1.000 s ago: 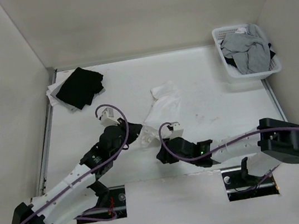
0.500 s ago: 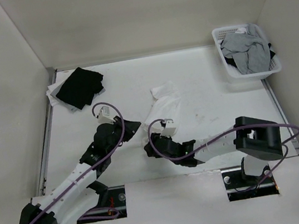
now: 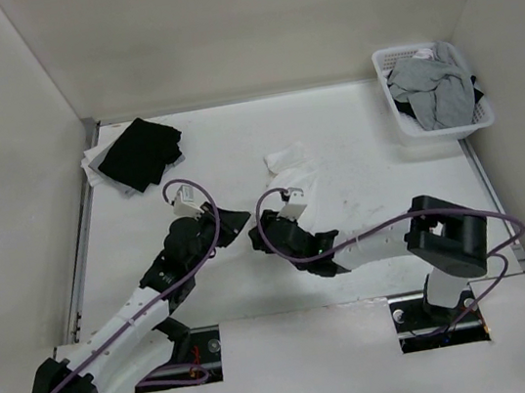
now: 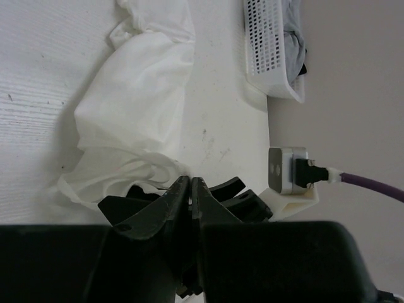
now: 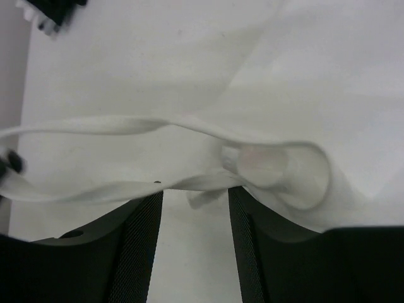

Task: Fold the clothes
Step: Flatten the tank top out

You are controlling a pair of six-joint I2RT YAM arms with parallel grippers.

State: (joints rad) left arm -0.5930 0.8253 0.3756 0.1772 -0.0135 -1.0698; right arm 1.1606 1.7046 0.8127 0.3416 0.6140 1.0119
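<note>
The clothes (image 3: 289,165), one long white garment, lie crumpled mid-table, the near end hidden under my right arm. In the left wrist view the clothes (image 4: 139,107) run down to my left gripper (image 4: 190,182), which is shut on a thin edge strand. From above, the left gripper (image 3: 243,222) sits at the garment's near left end. My right gripper (image 3: 261,239) is beside it, open. In the right wrist view the clothes (image 5: 265,95) drape in a fold across the tips of the right gripper (image 5: 192,197), with bare table between its fingers (image 5: 142,243).
A white plastic basket (image 3: 400,122) with grey garments (image 3: 436,86) stands at the back right, also seen as the basket (image 4: 268,57). A black garment (image 3: 140,151) lies at the back left. Walls close the table on three sides.
My right arm has swung left and forward to the garment's near end, and its jaws have opened. The left gripper has shifted slightly away, still shut.
</note>
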